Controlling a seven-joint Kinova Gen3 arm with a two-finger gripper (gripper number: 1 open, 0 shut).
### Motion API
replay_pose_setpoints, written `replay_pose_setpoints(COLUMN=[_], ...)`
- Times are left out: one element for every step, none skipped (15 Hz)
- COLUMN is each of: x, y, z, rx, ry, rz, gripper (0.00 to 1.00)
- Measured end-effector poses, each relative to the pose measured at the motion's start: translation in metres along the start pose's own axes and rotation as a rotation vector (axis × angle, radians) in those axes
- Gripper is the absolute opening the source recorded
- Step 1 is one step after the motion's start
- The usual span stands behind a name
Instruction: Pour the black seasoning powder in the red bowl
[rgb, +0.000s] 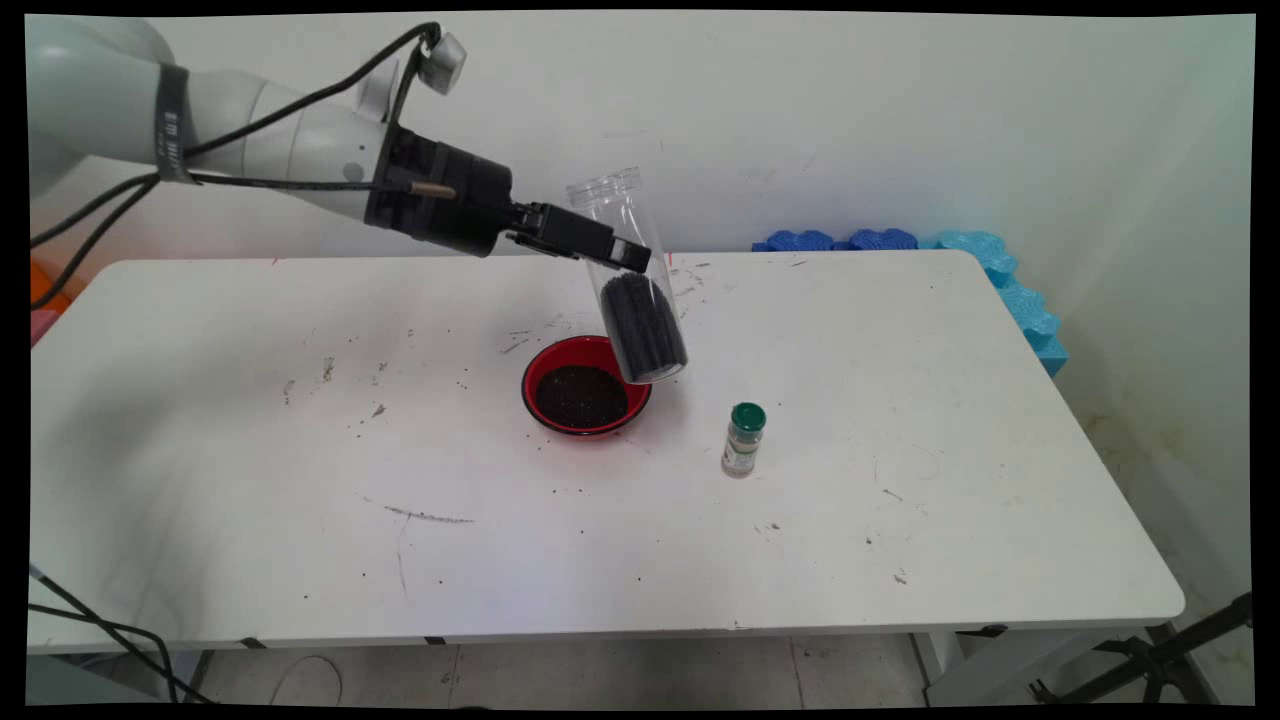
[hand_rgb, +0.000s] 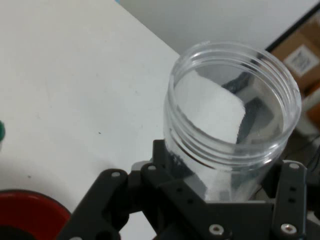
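Note:
My gripper (rgb: 628, 255) is shut on a clear plastic jar (rgb: 628, 280), holding it around its middle above the table (rgb: 900, 520). The jar is tilted, open mouth up and toward the wall, with dark grains filling its lower part. In the hand view the jar's open threaded mouth (hand_rgb: 232, 107) is right of centre, with the black linkage around its body. Just below and left of the jar's base sits a red bowl (rgb: 586, 397) with dark grains in it; its rim (hand_rgb: 30, 212) shows at the bottom left of the hand view.
A small spice bottle with a green cap (rgb: 744, 439) stands upright to the right of the bowl. Blue foam pieces (rgb: 1000, 280) lie along the table's far right corner. Dark specks and scuffs are scattered over the tabletop.

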Motion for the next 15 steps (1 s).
replay_pose_setpoints(x=[0.001,0.001,0.001,0.001,0.001,0.001,0.000,0.000,-0.001,-0.001,-0.002,-0.002,-0.002,-0.002,-0.002], y=[0.004,0.007,0.010,0.013,0.016,0.019,0.022,0.025,0.027,0.029,0.031,0.033,0.034,0.035,0.037], z=[-0.002,-0.003,-0.004,-0.005,-0.005,-0.005,-0.006,-0.006,-0.006,-0.006,-0.006,-0.006,-0.006,-0.006,-0.006], rx=[0.003,0.006,0.009,0.011,0.013,0.014,0.014,0.014,0.015,0.017,0.020,0.023,0.026,0.029,0.031], ry=[-0.007,-0.013,-0.022,-0.030,-0.039,-0.046,-0.055,-0.064,-0.072,-0.080,-0.088,-0.094,-0.100,-0.105,-0.109], rz=[0.057,0.102,0.151,0.197,0.240,0.275,0.317,0.358,0.390,0.427,0.461,0.487,0.515,0.539,0.560], gripper=[0.00,0.00,0.00,0.00,0.00,0.00,0.00,0.00,0.00,0.00,0.00,0.00,0.00,0.00,0.00])
